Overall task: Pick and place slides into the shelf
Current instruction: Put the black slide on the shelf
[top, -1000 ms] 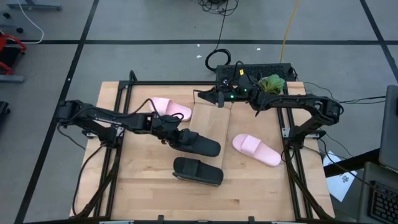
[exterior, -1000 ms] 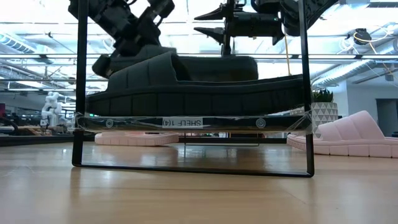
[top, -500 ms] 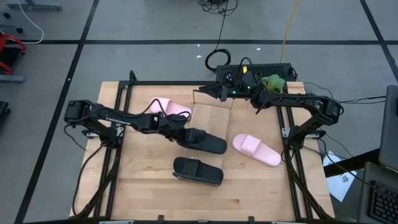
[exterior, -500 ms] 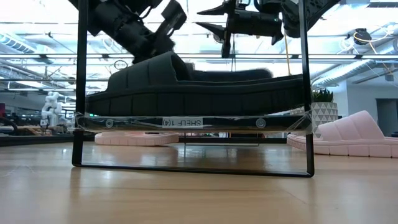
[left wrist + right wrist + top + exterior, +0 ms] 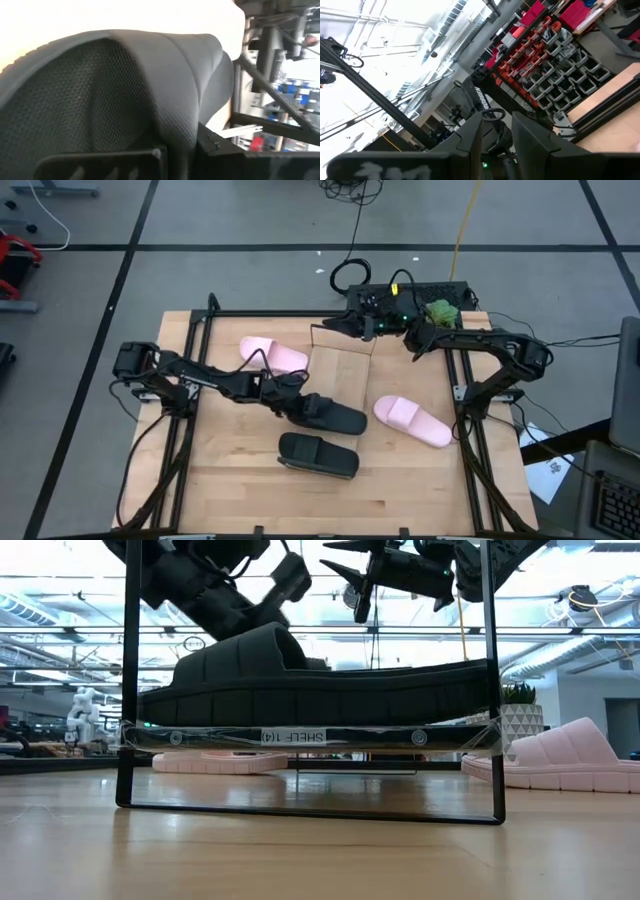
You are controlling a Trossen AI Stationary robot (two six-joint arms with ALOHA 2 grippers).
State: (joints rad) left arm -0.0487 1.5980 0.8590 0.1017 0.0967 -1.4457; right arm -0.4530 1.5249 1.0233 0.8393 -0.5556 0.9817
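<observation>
Gripping the ribbed strap of a black slide point(image 5: 328, 416), the left tool point(image 5: 290, 406) holds it at the shelf's point(image 5: 340, 360) near end, beside the second black slide point(image 5: 318, 455) on the shelf. One smooth pink slide point(image 5: 272, 354) lies left of the light-wood board, another point(image 5: 412, 420) right. The right tool point(image 5: 340, 325) hovers at the shelf's far edge, fingers spread, holding nothing.

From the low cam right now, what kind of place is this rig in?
Likely a robotics lab or workshop. Behind the table stands a white robot, under open industrial ceiling trusses.
</observation>
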